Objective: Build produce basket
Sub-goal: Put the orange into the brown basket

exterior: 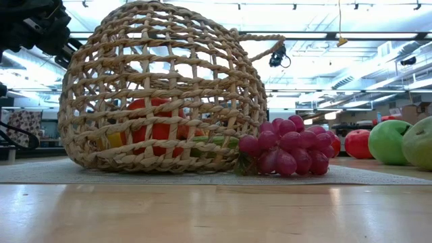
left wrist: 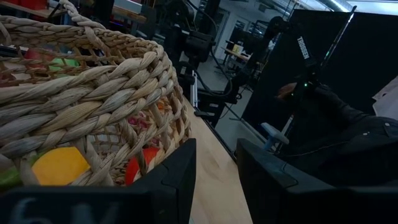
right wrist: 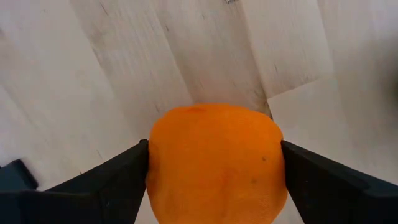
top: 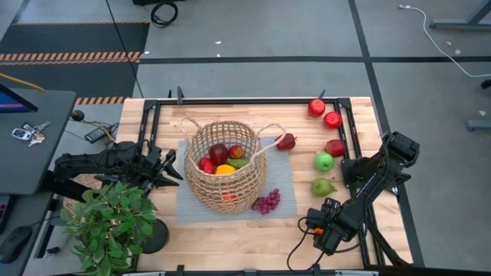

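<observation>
The tan wicker basket (top: pixel 226 172) (exterior: pixel 162 88) stands upright on a grey mat (top: pixel 280 165), with red, yellow, orange and green toy produce inside. Purple grapes (top: pixel 267 202) (exterior: pixel 290 152) lie against its near right side. My left gripper (top: pixel 173 165) (left wrist: pixel 214 180) is open, right beside the basket's left rim (left wrist: pixel 155 68). My right gripper (top: pixel 316 228) (right wrist: pixel 214 155), near the table's near right corner, is closing on an orange (right wrist: pixel 216 143). Red apples (top: pixel 317 107), a green apple (top: pixel 324 162) and a pear (top: pixel 323 186) lie on the right. My left gripper has nothing between its fingers; whether the outer side of one finger (left wrist: pixel 168 180) touches the basket wall, I cannot tell. My right gripper is closing on the orange from its two opposite sides (right wrist: pixel 158 168), coming from above and pointing down at the wooden table. Whether the orange rests on the table or is lifted does not show.
A potted green plant (top: pixel 107 222) stands at the near left corner, close to my left arm. A dark red fruit (top: pixel 287 142) lies by the basket's right handle, and another (top: pixel 334 147) lies farther right. A black frame (top: pixel 253 100) edges the table. Bare wood lies between the mat and the near edge.
</observation>
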`<state>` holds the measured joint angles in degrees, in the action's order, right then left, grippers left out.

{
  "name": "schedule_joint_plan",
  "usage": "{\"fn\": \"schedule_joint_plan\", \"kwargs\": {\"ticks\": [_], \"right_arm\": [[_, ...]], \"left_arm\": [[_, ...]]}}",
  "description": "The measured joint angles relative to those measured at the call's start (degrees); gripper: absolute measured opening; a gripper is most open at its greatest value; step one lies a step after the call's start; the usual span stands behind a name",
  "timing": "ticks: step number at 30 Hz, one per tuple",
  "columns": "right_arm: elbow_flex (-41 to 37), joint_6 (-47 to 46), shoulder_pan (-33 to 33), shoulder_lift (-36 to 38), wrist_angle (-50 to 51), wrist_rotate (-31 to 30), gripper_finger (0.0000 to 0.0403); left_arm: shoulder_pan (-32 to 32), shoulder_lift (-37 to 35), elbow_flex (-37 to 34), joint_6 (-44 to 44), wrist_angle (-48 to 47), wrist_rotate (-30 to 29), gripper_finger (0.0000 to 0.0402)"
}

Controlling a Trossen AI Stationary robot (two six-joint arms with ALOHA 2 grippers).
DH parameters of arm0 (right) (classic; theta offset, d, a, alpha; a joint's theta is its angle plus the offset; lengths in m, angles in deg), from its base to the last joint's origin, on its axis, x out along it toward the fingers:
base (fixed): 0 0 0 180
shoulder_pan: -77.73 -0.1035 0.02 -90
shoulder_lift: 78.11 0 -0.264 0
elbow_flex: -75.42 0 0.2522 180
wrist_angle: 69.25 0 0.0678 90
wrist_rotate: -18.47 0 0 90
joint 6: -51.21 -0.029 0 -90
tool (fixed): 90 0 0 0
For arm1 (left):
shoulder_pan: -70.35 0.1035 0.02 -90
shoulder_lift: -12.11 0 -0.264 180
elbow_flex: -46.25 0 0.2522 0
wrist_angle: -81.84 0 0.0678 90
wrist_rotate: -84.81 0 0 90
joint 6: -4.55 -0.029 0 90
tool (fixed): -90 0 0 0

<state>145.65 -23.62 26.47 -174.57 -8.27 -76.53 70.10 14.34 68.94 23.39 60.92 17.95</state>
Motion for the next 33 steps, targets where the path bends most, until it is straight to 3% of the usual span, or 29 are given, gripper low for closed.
{"fn": "schedule_joint_plan", "kwargs": {"ticks": [5,14,24,33], "right_arm": [[0.26,0.0,0.0,-0.03,0.16,0.11,0.0343],[1.42,0.02,0.12,-0.22,0.39,0.44,0.0297],[1.52,0.0,3.33,0.67,1.8,4.87,0.0297],[6.89,7.88,9.09,2.8,1.92,0.46,0.0303]], "left_arm": [[0.01,-0.01,0.0,-0.03,-0.01,0.02,0.0121],[-0.01,-0.01,0.0,-0.02,-0.01,0.02,0.0121],[0.0,-0.01,0.0,-0.04,-0.01,0.0,0.0121],[0.0,0.0,0.0,-0.01,0.0,0.0,0.0121]]}}
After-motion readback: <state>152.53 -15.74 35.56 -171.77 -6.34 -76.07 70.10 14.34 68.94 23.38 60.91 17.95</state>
